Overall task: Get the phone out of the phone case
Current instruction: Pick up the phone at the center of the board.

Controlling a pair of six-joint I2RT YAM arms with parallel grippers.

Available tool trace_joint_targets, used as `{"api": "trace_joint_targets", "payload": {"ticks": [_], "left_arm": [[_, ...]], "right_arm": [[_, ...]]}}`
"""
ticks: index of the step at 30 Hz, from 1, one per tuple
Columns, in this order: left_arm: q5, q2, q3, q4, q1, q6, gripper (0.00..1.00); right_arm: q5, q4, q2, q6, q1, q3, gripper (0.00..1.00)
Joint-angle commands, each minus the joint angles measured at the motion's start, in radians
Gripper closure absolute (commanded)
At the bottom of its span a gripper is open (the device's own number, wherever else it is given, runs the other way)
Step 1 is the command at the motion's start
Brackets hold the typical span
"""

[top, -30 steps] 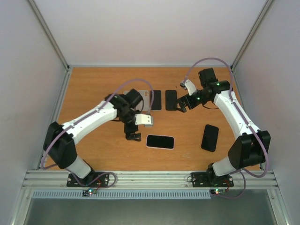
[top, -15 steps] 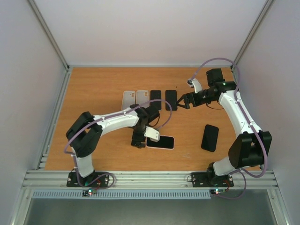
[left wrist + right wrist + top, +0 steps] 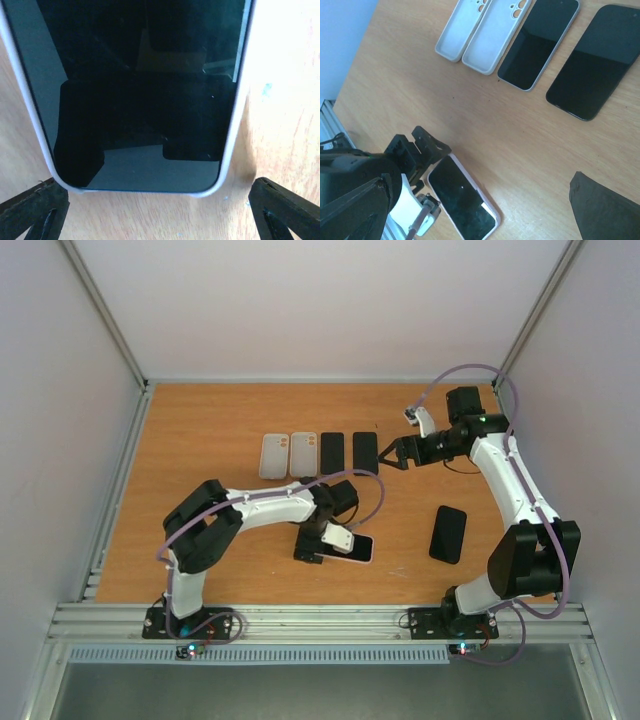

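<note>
Left hand (image 3: 310, 549) now at end of cased phone (image 3: 145, 100), fingers (image 3: 30, 212) outside its corners.

On the left wrist camera I am seeing only the lower end of the dark-screened phone in its pale rounded case (image 3: 140, 100); the top edge is cutting off the rest. The left pincer (image 3: 160, 217) is showing only two dark fingertips (image 3: 35, 212) in the bottom corners. From above, its white camera block (image 3: 340, 537) is covering part of the phone's left end.
</note>
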Motion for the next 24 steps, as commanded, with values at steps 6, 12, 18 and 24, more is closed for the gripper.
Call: {"api": "trace_joint_targets", "payload": {"ticks": [6,12,18,24], "left_arm": [[0.013,0.073,0.075,0.07,-0.055,-0.04,0.04],[0.038,0.116,0.138,0.068,-0.056,-0.031,0.04],[0.075,0.144,0.176,0.053,-0.07,-0.035,0.16],[0.049,0.128,0.168,0.082,-0.07,-0.085,0.3]], "right_arm": [[-0.028,0.018,-0.017,0.02,-0.018,-0.009,0.01],[-0.035,0.018,-0.012,0.023,-0.02,-0.007,0.01],[-0.042,0.028,-0.016,0.034,-0.03,-0.009,0.02],[-0.032,0.067,-0.03,0.075,-0.042,-0.007,0.02]]}}
